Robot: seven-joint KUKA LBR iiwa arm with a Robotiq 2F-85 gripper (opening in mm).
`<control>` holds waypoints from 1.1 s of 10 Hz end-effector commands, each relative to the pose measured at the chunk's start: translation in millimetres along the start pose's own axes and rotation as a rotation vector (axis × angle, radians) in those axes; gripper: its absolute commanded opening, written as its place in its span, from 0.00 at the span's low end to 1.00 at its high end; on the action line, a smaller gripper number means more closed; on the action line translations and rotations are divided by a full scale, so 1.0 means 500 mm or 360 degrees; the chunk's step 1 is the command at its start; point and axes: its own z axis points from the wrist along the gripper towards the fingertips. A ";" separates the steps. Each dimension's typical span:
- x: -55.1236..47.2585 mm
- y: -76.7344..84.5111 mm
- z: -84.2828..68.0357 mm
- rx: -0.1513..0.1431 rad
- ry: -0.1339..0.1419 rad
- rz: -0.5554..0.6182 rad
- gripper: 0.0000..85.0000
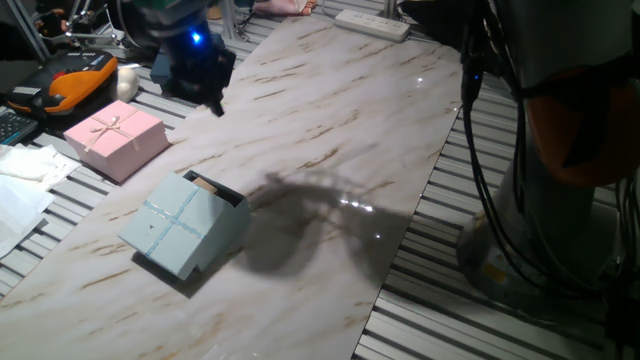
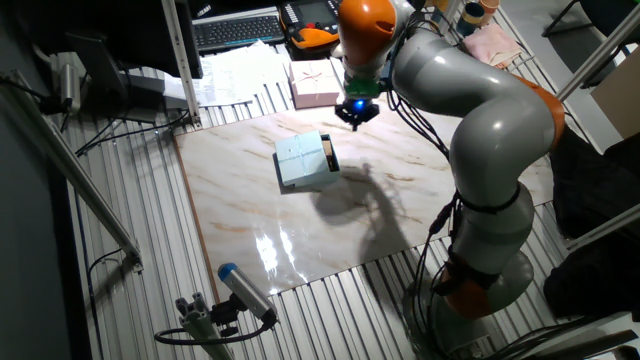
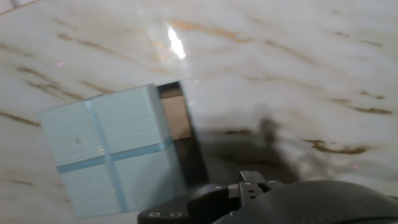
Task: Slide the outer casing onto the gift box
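The outer casing is a pale blue square lid with crossed ribbon lines, lying askew on the gift box on the marble board. It also shows in the other fixed view and the hand view. The gift box sits under it, pale blue too, with a tan-brown thing inside showing at the gap. My gripper hangs in the air beyond that gap, apart from the box, also seen in the other fixed view. It holds nothing. Its fingers are too dark and blurred to read.
A pink box with a bow stands beside the board, to the left of the gripper. A white power strip lies at the board's far end. The arm's base and cables stand off the right edge. A keyboard and papers lie behind.
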 end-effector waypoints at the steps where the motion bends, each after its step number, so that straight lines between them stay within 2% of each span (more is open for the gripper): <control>1: 0.008 0.026 0.003 0.0003 -0.0012 -0.0013 0.00; 2: 0.006 0.025 0.007 0.0001 -0.0014 -0.0016 0.00; 4: 0.007 0.025 0.007 -0.0032 -0.0004 -0.0031 0.00; 5: 0.007 0.025 0.007 -0.0037 -0.0030 -0.0032 0.00; 6: 0.007 0.025 0.007 -0.0013 -0.0055 -0.0033 0.00; 7: 0.007 0.025 0.007 0.0036 -0.0057 -0.0071 0.00; 8: 0.007 0.025 0.007 0.0023 -0.0041 -0.0121 0.00; 9: 0.007 0.025 0.007 -0.0021 -0.0019 -0.0171 0.00; 11: 0.007 0.025 0.007 -0.0055 -0.0051 -0.0329 0.00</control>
